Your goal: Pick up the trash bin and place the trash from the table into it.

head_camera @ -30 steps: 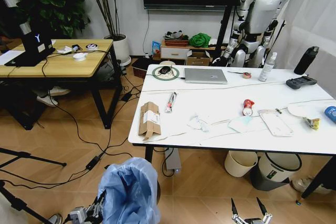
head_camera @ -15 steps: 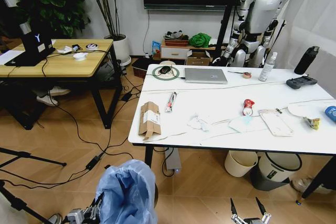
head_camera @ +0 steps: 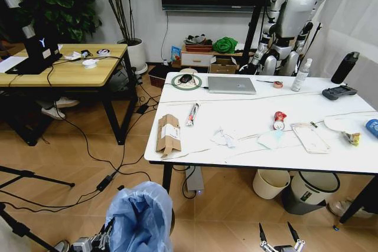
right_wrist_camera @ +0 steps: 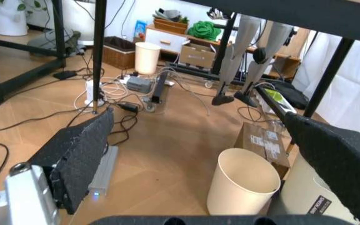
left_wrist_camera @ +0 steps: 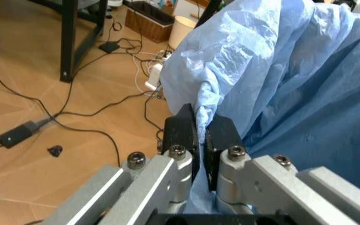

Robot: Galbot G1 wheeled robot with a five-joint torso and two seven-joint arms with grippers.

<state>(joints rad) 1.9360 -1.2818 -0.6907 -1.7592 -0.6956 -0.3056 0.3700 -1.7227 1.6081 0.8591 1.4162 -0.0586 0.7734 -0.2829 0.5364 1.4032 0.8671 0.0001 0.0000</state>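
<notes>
Currently the left gripper [left_wrist_camera: 200, 136] is pinching the crinkled light-blue plastic liner of the small round trash bin [head_camera: 139, 216], low in front of the white marble-look table [head_camera: 248, 119], apparently mid-pickup, while the open-fingered right gripper [head_camera: 281, 234] is idling below that table, so carrying the bin toward the litter seems next.

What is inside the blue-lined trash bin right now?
The trash bin shows only its crinkled blue liner; its depths are hidden by folds. The left gripper pinches the liner edge. The trash lies on the table.
</notes>
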